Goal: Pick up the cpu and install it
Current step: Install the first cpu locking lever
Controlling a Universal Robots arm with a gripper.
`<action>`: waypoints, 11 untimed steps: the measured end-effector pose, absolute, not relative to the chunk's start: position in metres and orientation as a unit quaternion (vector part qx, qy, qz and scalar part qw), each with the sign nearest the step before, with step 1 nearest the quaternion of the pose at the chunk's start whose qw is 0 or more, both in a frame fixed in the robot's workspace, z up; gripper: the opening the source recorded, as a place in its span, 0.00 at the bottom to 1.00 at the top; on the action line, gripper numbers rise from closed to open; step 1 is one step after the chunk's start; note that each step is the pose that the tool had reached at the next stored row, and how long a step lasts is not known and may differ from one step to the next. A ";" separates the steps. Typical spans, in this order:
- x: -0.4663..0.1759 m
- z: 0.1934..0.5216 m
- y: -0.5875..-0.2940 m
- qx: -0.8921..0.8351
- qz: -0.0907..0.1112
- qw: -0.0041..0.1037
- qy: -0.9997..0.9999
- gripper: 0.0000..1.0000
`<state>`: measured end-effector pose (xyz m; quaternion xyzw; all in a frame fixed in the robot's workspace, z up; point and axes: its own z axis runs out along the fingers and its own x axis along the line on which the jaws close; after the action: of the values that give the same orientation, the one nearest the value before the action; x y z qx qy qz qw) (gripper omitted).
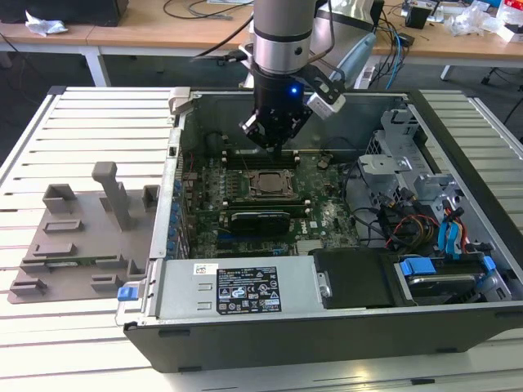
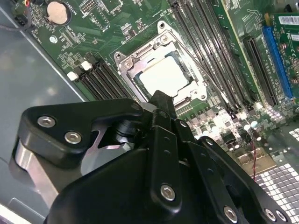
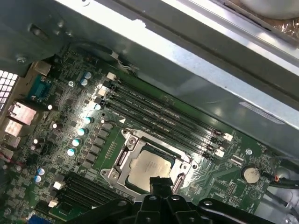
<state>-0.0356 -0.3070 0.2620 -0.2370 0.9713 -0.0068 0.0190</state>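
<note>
While the gripper (image 2: 161, 99) hangs just above the socket frame (image 2: 140, 47), closed to a narrow, empty tip, the cpu (image 2: 163, 77) lies inside that frame on the motherboard (image 2: 93, 28). Seating it seems the step in hand, and that calls for flat, square alignment. A white printed label (image 1: 248, 291) sits on the power supply cover (image 1: 184, 286).

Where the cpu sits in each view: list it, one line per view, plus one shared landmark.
Exterior view: the cpu lies in the socket frame mid-motherboard, just below the gripper.
Second wrist view: the cpu fills the socket frame's opening.
First wrist view: same, seated in the frame.
Shared landmark: the memory slots beside the socket.
</note>
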 end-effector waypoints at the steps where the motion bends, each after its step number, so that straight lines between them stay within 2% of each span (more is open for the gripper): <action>1: -0.036 0.262 -0.307 -0.242 -0.007 0.019 0.970 0.11; 3: -0.036 0.262 -0.307 -0.190 -0.008 0.018 0.982 0.11; 11: -0.036 0.262 -0.307 -0.172 -0.009 0.018 0.985 0.11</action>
<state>-0.0356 -0.3070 0.2620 -0.1718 0.9849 -0.0087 0.0183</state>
